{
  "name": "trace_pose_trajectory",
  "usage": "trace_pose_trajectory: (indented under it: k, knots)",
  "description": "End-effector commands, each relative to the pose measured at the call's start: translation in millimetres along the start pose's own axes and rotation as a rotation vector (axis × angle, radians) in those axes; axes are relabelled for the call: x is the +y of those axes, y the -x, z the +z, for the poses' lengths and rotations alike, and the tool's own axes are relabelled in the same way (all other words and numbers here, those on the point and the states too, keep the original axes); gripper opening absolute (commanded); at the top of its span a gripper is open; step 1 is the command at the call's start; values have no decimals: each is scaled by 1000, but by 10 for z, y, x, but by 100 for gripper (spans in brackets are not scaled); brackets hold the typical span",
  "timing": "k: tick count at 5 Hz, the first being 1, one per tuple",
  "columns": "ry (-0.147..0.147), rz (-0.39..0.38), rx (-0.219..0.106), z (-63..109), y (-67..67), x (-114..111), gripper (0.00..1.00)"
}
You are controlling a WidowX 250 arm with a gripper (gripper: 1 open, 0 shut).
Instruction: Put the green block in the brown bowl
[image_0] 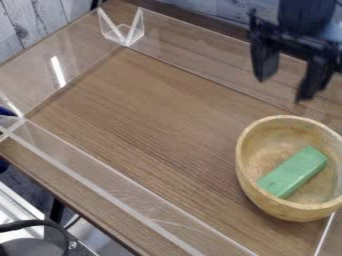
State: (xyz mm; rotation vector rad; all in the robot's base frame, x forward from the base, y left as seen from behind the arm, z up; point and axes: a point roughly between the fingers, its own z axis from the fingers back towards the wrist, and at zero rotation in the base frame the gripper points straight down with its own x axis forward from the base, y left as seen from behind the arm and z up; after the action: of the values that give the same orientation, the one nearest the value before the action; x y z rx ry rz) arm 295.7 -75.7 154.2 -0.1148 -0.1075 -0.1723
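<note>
The green block (294, 172) lies flat inside the brown bowl (254, 140), which stands on the wooden table at the right front. My gripper (291, 68) hangs well above and behind the bowl, near the top right of the view. Its two dark fingers (263, 58) point down, spread apart, with nothing between them. It touches neither the block nor the bowl.
A clear acrylic wall (80, 160) runs along the table's front and left sides, and another along the back. A small clear bracket (122, 30) stands at the back left corner. The wooden tabletop (147, 110) stretches left of the bowl.
</note>
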Motion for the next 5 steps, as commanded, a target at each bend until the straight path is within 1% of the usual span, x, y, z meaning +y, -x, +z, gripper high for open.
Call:
trace_pose_trajectory:
  k: [1,2,3,4,5]
  knots:
    - [7,-33,-62,95,-85,-150,0]
    - [9,-61,-42,-15,-96,-238,0]
    - [17,-94,-3,-161,-48,-337,0]
    - [24,-119,29,-336,0,-408,0]
    - [30,-131,57,-524,55,-411,0]
